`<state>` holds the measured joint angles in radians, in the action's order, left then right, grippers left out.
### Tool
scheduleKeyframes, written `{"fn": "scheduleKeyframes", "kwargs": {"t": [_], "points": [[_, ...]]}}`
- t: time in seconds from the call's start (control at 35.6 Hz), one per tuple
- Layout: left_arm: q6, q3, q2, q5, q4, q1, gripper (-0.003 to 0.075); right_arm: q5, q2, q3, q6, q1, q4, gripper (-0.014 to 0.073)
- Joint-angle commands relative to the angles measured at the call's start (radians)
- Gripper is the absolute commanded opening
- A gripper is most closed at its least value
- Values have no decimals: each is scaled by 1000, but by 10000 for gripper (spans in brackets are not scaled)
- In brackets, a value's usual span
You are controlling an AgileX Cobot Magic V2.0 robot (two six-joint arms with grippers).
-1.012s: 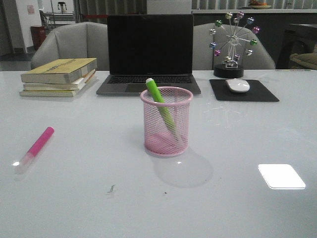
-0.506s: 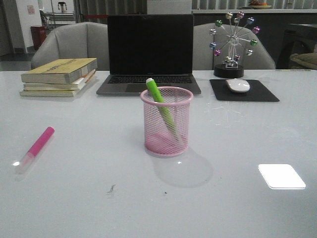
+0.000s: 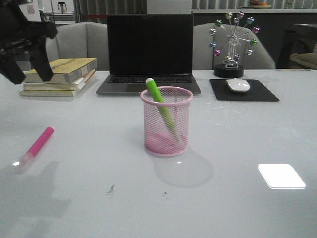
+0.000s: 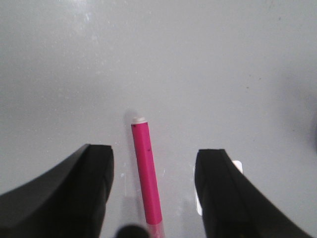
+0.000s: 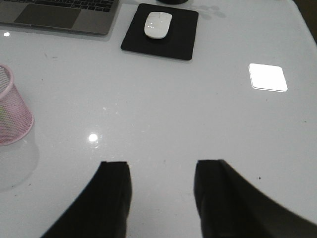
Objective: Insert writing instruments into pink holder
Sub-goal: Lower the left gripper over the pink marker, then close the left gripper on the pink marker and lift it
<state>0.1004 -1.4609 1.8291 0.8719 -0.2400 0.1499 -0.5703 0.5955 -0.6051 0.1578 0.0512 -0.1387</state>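
The pink holder (image 3: 166, 122) stands upright mid-table, with the green marker (image 3: 159, 100) leaning inside it, its pale end above the rim. On the table at the left lies the pink marker (image 3: 35, 147), pale cap toward me. My left gripper (image 3: 30, 75) hangs open high above the marker, at the far left. From the left wrist the pink marker (image 4: 146, 173) lies on the table, lined up with the gap of the open left gripper (image 4: 156, 151) and untouched. My right gripper (image 5: 162, 166) is open and empty over bare table, to the right of the holder (image 5: 12, 119); the front view does not show it.
A laptop (image 3: 150, 52) stands behind the holder. A stack of books (image 3: 59, 77) lies back left, just behind my left gripper. A white mouse (image 3: 238, 85) rests on a black pad (image 3: 243, 91), with a ferris-wheel ornament (image 3: 231, 44) behind it.
My left arm has come into the front view at the upper left and now casts a shadow near the pink marker. The markers and holder have not moved.
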Motion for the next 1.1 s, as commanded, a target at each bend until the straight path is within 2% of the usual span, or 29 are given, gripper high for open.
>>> {"fn": "scheduleKeyframes", "kwargs": {"t": [0.0,0.65,0.87,0.96,1.07], "points": [[-10,-36,4,-8,-23,5,428,71,-2,-25,2,6,-3,423],[-10,-36,182,-15,-19,101,428,63,-2,-25,2,6,-3,423],[-10,-36,216,-21,-17,107,424,53,-2,-25,2,6,-3,423],[-10,-36,230,-15,-17,107,402,48,-2,-25,2,6,-3,423],[-10,-36,247,-5,-16,107,290,46,-2,-25,2,6,-3,423]]}}
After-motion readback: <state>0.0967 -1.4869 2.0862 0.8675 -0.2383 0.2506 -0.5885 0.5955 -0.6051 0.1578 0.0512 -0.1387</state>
